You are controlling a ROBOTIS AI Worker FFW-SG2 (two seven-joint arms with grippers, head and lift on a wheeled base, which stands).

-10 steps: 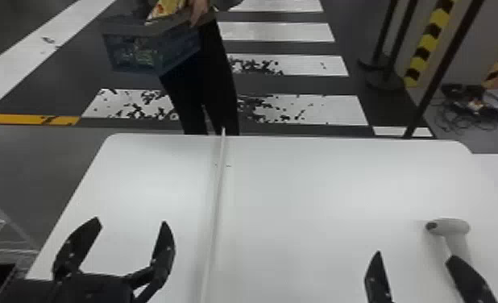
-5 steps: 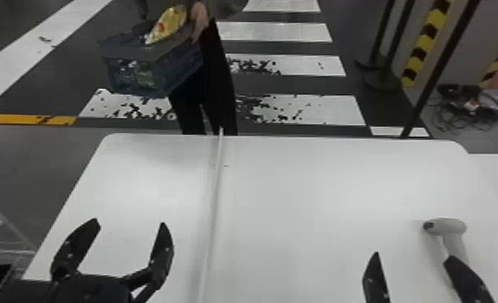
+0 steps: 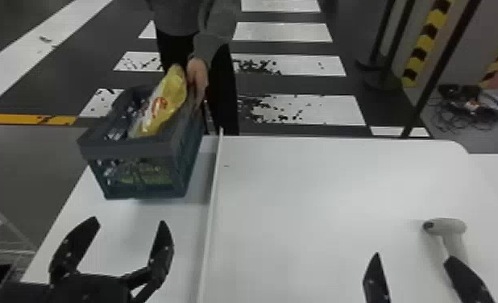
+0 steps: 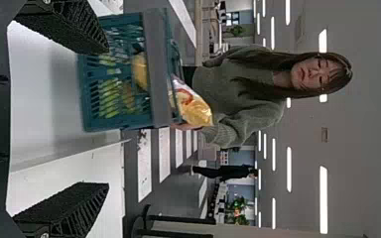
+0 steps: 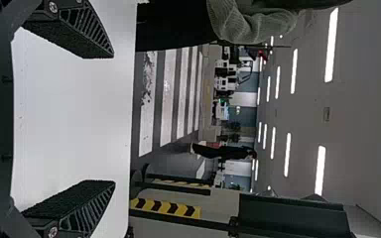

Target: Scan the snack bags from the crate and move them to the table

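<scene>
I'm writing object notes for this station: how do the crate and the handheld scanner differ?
The crate is boxy with openwork walls; the scanner has a rounded head and a handle. The crate is dark blue-green and grey, the scanner pale grey. The crate is much larger than the scanner. A yellow snack bag pokes out of the crate; the scanner carries nothing. Neither is gripped by the robot.

From my cameras I look into a large indoor hall, apparently a robotics lab or test floor, where worn white crosswalk bars (image 3: pixel 300 111) and a yellow line (image 3: pixel 22 119) mark the dark floor (image 3: pixel 95 60). Strip lights (image 4: pixel 323 198) run in rows along the grey ceiling (image 4: pixel 357 148), with green plants (image 4: pixel 236 204) farther back. Beyond my white table (image 3: pixel 320 221) stand black-and-yellow hazard stripes (image 3: pixel 426 40), near tangled cables (image 3: pixel 467 106).
</scene>
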